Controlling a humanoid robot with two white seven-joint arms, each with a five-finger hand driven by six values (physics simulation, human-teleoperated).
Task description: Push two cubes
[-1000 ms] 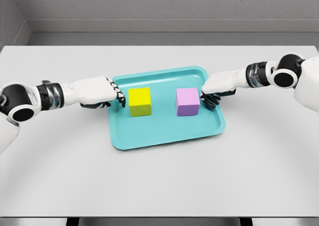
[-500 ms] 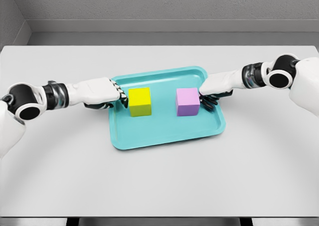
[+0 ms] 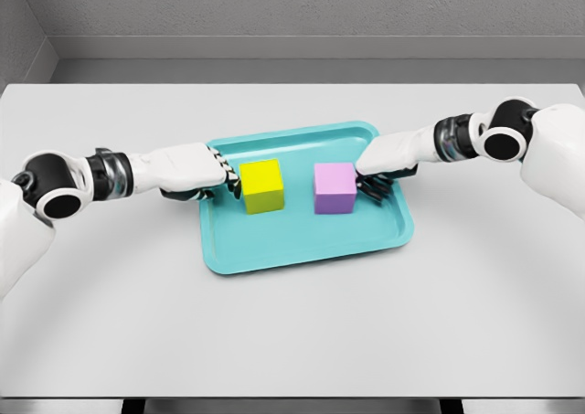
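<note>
Left hand (image 3: 196,170) reaching in over the left rim of the teal tray (image 3: 302,249), fingers (image 3: 230,180) bent downward and slightly spread — nothing grasped, tips against the left face of the yellow cube (image 3: 262,185), or just short of it; contact itself too small to confirm.

Yellow cube sitting flat on the tray floor, left of centre, slightly rotated. Purple cube (image 3: 335,187) on the same floor, right of centre, close beside the yellow one with a narrow strip of teal showing between them.

Right hand (image 3: 388,153) coming over the tray's right side, fingers (image 3: 370,185) partly curled downward at the purple cube's right face, holding nothing — touching or nearly so.

Handling, as judgement: both cubes look rigid, solid-coloured, sharp-edged, probably light; no sign of softness or fragility. Tray floor looks smooth, so likely to slide readily and perhaps skid or yaw if pressed off-centre. No need for a grip — best contact at the middle of each outer face, low enough to avoid tipping, force aimed straight toward the other cube. Tray itself resting loose on the grey desk (image 3: 292,332) — may shift if pushes are unequal.
</note>
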